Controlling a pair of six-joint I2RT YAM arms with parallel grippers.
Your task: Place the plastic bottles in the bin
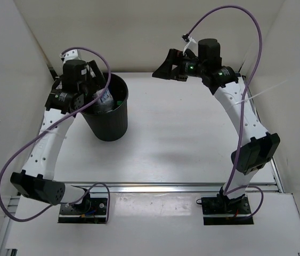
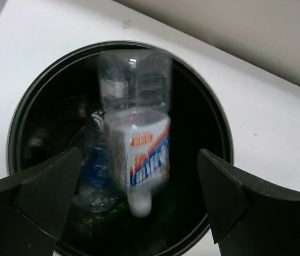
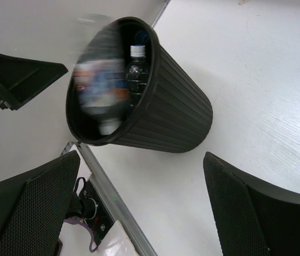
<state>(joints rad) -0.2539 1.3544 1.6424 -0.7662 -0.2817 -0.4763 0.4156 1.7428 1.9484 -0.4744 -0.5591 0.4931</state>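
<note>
The black bin (image 1: 108,125) stands at the left of the table. My left gripper (image 1: 94,88) hangs open over its mouth. In the left wrist view a clear bottle with a white-blue label (image 2: 139,154) is blurred, cap down, between the spread fingers (image 2: 48,192) and touched by neither. It sits inside the bin's rim (image 2: 32,90), above a blue-labelled bottle (image 2: 94,170). The right wrist view shows the same bottle as a smear (image 3: 99,88) in the bin (image 3: 171,101), beside an upright white-capped bottle (image 3: 136,66). My right gripper (image 1: 163,66) is open, raised at the back, holding nothing.
White walls close in the table on the left, back and right. A metal rail (image 1: 165,188) runs along the near edge by the arm bases. The left arm's purple cable (image 1: 16,160) loops out to the left.
</note>
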